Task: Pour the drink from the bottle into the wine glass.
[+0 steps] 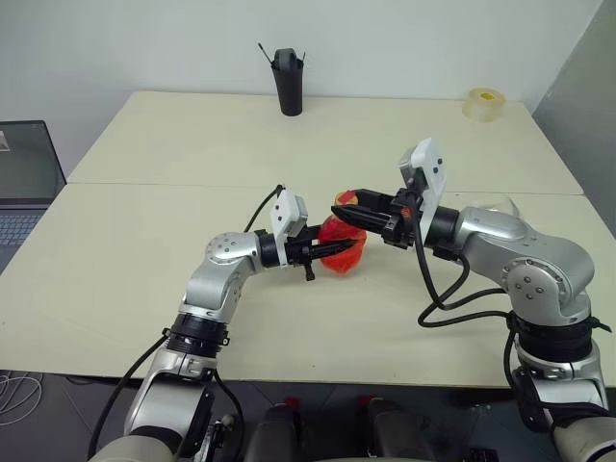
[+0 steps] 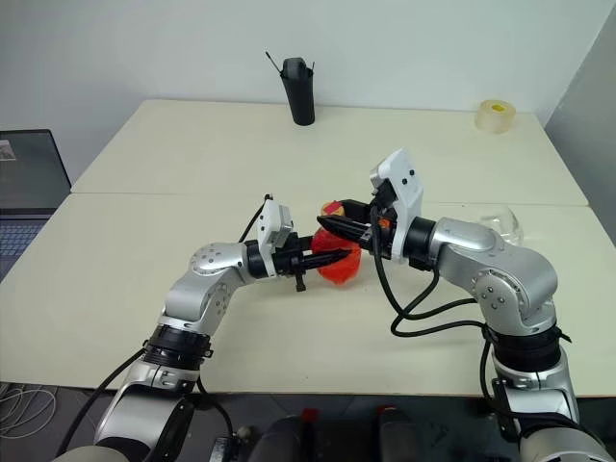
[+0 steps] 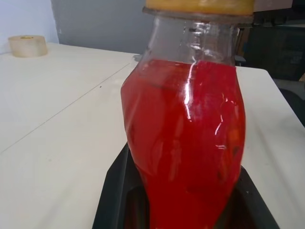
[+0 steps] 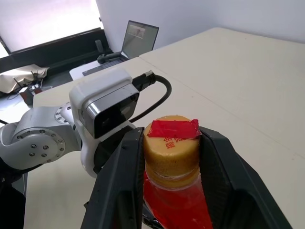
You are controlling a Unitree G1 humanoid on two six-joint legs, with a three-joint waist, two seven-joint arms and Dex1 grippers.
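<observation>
progress: early — bottle (image 1: pixel 343 248) held up over the table (image 1: pixel 173 154), cap (image 4: pixel 170 141) on, no drink poured.
left: my left gripper (image 1: pixel 325 252) clenched on the bottle's red body.
right: my right gripper (image 4: pixel 169 157) — 2 fingers flank the cap, closing on it; contact looks made, not certain.
wine glass (image 2: pixel 500 223): empty, behind my right arm.
left to do: uncap, pour.

Both arms are raised and bent inward so the grippers meet in front of the torso. The left gripper (image 1: pixel 322 252) points level toward the robot's right, its fingers clamped on the bottle's (image 1: pixel 343 248) body. The right gripper (image 1: pixel 348 212) points level, forward and to the left, its two fingers (image 4: pixel 119 186) set either side of the cap (image 4: pixel 170 148), touching or very nearly so.
</observation>
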